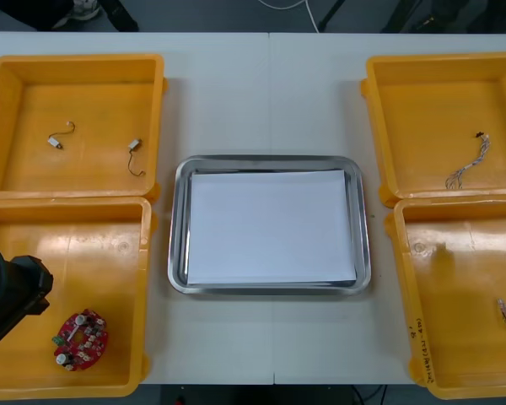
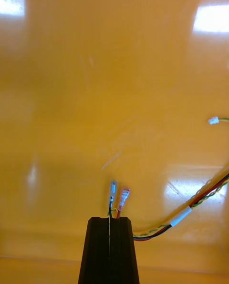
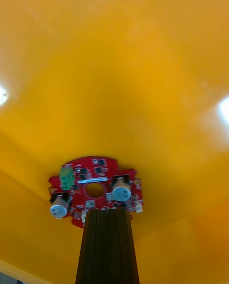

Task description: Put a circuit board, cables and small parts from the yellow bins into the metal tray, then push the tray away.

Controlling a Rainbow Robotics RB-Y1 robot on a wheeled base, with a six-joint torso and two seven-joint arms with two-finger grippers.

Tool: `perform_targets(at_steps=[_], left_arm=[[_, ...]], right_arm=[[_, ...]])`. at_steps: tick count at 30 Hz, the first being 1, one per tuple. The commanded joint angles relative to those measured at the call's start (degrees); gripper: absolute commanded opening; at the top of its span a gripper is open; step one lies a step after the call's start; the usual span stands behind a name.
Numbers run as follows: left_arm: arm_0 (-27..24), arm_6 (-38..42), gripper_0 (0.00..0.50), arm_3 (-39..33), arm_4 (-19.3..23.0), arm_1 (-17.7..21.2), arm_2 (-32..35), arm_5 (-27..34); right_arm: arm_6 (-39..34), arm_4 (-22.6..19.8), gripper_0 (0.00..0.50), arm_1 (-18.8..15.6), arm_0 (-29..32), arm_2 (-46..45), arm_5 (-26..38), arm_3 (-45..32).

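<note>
The left gripper (image 3: 107,211) hangs over the near left bin (image 1: 145,278), its fingers clenched together on nothing. The round red circuit board (image 3: 94,188) lies flat on the bin floor just past the fingertips. From above, the board sits toward the near end of that bin, just beside the black left arm (image 1: 13,295). The right gripper (image 2: 109,218) is at the outer side of the near right bin (image 1: 402,278), its fingers likewise pressed together with only a hairline seam between them. A cable (image 2: 181,216) of red, black and yellow-green wires with a white sleeve lies on that bin's floor and curves in behind the fingers. Its two small end pieces, one bluish and one red, show just beyond the tips; whether the tips touch the cable I cannot tell. The far left bin (image 1: 76,61) holds two small metal parts (image 1: 56,142), apart from each other, each with a short curled wire. The far right bin (image 1: 443,61) holds a pale twisted cable (image 1: 468,166). The metal tray (image 1: 179,228) sits between the bins in the middle of the table (image 1: 270,93), white inside.
</note>
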Motion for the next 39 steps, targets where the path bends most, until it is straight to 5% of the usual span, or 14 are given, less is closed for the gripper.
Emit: perform_targets(at_steps=[1,17,39], left_arm=[[-2.62,-0.88,0.000,-3.22,1.86,3.25,2.73,0.61],[-2.10,-0.44,0.001,-3.93,3.18,3.87,3.61,0.61],[7.92,-4.40,0.003,-8.06,2.66,3.52,4.66,-1.99]], right_arm=[[-4.46,-1.42,0.000,0.25,-3.07,-1.60,2.54,-1.27],[-6.92,0.16,0.000,0.43,-4.13,-0.29,4.38,-3.03],[-8.94,1.48,0.000,0.34,-6.24,-0.55,3.59,-2.94]])
